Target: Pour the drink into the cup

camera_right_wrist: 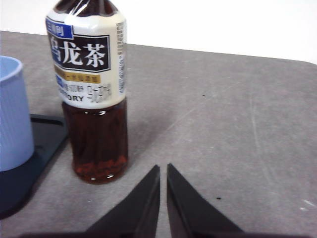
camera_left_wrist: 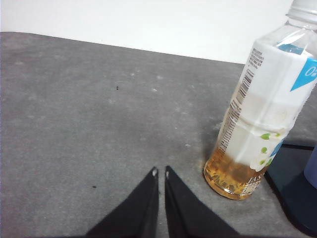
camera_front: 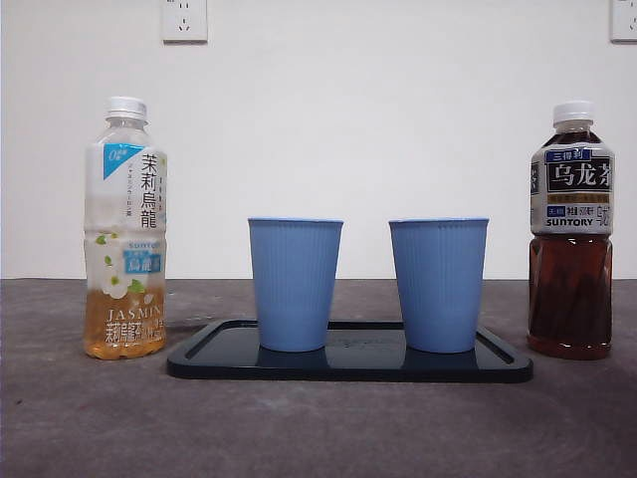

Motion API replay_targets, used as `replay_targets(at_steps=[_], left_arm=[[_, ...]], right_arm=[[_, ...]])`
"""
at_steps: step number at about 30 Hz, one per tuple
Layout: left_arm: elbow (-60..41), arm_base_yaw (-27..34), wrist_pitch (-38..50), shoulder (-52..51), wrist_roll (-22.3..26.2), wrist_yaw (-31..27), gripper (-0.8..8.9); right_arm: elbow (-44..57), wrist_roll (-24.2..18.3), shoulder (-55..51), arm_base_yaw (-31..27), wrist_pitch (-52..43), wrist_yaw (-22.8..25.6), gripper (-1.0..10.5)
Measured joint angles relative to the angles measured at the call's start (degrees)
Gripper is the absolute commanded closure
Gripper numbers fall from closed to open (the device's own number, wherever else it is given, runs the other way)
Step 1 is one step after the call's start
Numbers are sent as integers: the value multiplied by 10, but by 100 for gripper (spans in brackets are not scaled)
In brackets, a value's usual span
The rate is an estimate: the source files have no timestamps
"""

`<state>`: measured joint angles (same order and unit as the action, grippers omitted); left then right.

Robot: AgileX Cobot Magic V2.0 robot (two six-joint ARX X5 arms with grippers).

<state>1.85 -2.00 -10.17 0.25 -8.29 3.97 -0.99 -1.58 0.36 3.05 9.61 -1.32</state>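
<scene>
Blue cups (camera_front: 295, 284) upright and dry on tray (camera_front: 498, 368), capped oolong bottle (camera_right_wrist: 91, 89) beside pressed-together right gripper (camera_right_wrist: 163, 171), left gripper (camera_left_wrist: 160, 173) likewise together: nothing grasped, opening and reaching probably next.

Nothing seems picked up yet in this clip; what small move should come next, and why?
Probably the right gripper should open its jaws and ease toward the oolong tea bottle. That bottle stands upright, capped and much fuller than the jasmine tea bottle. Both grippers are shut and hold nothing, the left gripper included, and both blue cups wait upright on the black tray.
</scene>
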Motion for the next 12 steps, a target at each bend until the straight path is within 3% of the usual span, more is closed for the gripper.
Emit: replay_targets(at_steps=[7, 12], left_arm=[[0, -1, 0, 0, -17, 3, 796], [12, -17, -15, 1, -55, 4, 796]], right_arm=[[0, 73, 0, 0, 0, -31, 935], [-28, 135, 0, 5, 6, -36, 935]])
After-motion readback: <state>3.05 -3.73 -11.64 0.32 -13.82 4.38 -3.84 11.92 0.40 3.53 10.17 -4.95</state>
